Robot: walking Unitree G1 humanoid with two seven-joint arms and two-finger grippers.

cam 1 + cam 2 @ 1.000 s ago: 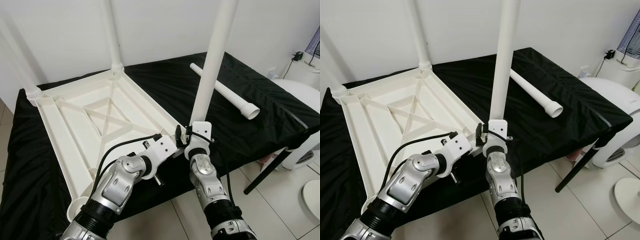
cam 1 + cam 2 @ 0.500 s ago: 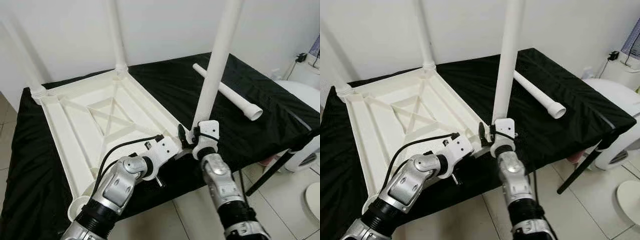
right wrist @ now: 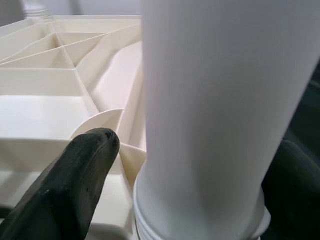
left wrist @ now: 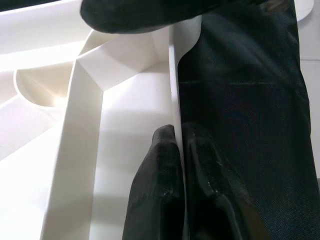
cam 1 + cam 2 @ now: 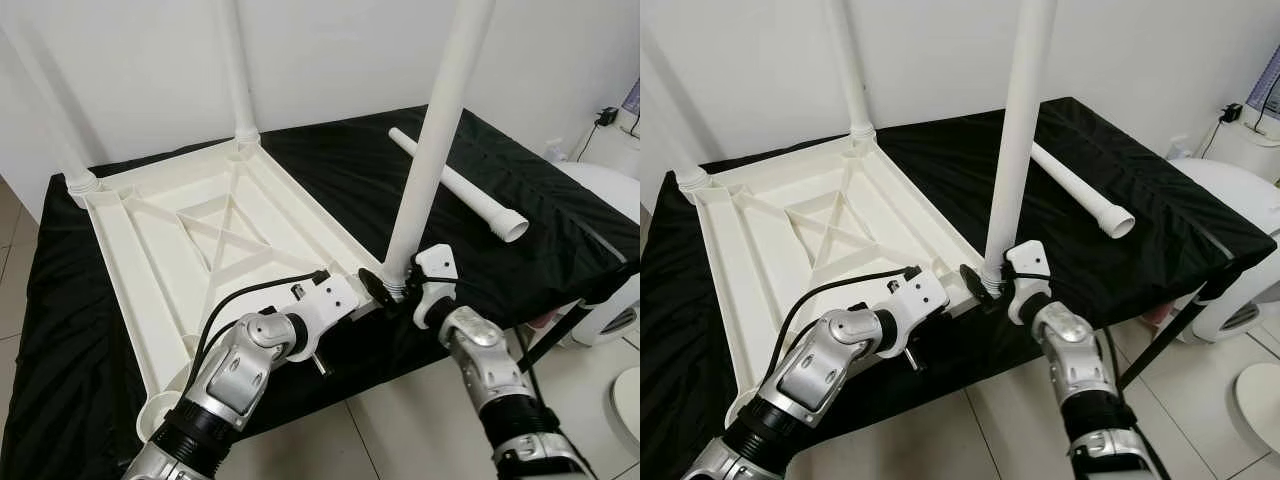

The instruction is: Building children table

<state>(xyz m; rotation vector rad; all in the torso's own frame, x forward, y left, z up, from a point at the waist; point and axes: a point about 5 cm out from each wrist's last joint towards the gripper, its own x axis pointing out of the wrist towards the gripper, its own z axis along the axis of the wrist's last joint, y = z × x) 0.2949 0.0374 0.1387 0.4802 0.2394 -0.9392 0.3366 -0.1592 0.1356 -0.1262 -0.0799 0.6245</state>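
Right gripper: its two black fingers stood open round the base of the upright leg, one finger on each side, so the leg was between them but not grasped. Judged purpose: to be ready to keep the leg vertical over the near right corner socket while it was seated or turned home.
Left gripper: its fingers were pinched shut on the thin side wall of the table top, one finger inside the rim and one outside against the black cloth. Judged purpose: to hold the top from sliding or twisting while the other arm worked the leg.
Table top, place: it lay upside down on the black cloth, ribs facing up, its near right corner just beside both grippers.
Table top, look: cream-white moulded plastic, a rectangular frame with a crossed brace in the middle and round sockets at the corners.
Far legs: one leg stood in the far right corner and another in the far left corner.
Near left socket: open, with no leg in it.
Spare leg: a white tube with a ringed end, lying flat on the cloth, well apart from the top.
Progress, as a judgement: two legs fitted, a third being set, one left.
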